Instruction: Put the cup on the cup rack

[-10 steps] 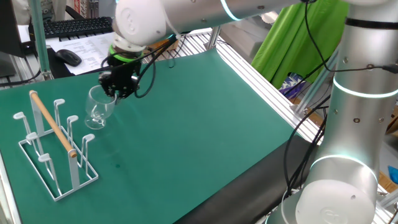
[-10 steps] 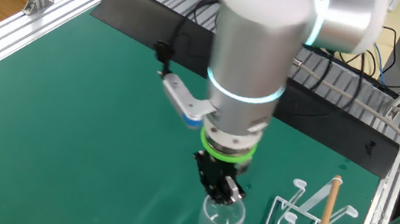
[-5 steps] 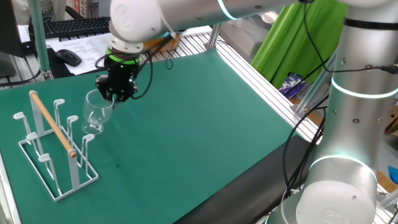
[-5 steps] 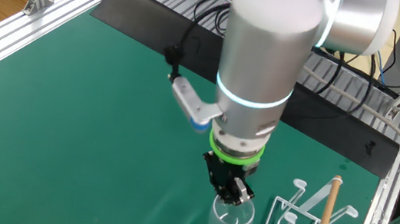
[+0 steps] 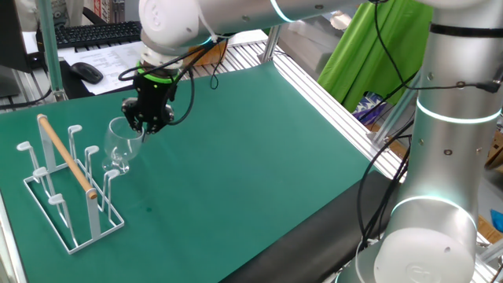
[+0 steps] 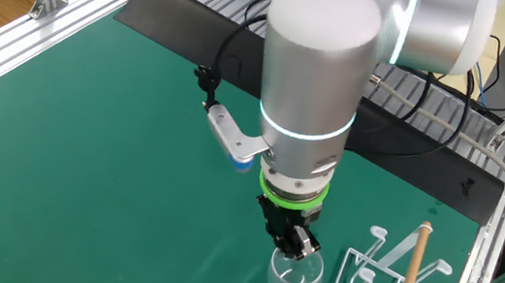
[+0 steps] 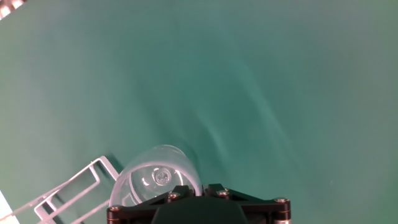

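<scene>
The tool (image 5: 146, 120) is pinching the rim of the cup (image 5: 121, 145), jaws clamped together on the glass, carrying it just above the counter (image 5: 259, 157) beside the cup rack (image 5: 67, 185). To seat it, the bowl's mouth is needing to face down over a peg (it is hanging upright now), moving slowly.

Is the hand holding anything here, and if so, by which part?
Yes: the hand is shut on the rim of the cup, which hangs beside the cup rack.
</scene>
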Robot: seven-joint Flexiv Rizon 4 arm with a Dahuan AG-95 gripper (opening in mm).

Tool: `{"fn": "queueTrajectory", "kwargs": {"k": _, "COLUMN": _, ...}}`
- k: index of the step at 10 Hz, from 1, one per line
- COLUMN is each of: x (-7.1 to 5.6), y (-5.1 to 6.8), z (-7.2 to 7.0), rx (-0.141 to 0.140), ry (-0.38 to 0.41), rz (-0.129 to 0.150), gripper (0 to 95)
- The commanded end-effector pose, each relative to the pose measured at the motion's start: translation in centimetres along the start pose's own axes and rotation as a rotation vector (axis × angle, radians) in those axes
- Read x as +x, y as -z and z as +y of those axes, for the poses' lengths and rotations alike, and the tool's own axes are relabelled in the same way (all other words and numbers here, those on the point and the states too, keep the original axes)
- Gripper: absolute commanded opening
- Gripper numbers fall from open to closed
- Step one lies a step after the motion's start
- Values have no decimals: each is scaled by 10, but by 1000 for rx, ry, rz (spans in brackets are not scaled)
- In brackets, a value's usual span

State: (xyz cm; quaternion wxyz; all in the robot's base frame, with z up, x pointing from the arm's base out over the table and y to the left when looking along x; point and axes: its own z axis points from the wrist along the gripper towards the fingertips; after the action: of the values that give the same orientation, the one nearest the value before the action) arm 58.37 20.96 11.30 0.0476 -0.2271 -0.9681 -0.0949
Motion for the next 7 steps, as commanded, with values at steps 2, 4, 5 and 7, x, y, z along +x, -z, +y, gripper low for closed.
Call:
{"fn": "queueTrajectory", "kwargs": {"k": 2, "x": -1, "y": -3, "z": 2, "rx": -8, "ry": -15, "rz": 20, "gripper": 0}}
{"fn": "queueTrajectory", "kwargs": {"k": 4, "x": -1, "y": -7, "z": 2, "rx": -17, "ry": -27, "rz": 24, "gripper": 0}}
{"fn": "queueTrajectory", "kwargs": {"k": 5, "x": -1, "y": -9, "z": 2, "rx": -19, "ry": -36, "rz": 28, "gripper": 0}}
{"fn": "queueTrajectory", "kwargs": {"k": 7, "x": -1, "y": -12, "z": 3, "rx": -26, "ry": -50, "rz": 39, "gripper": 0}}
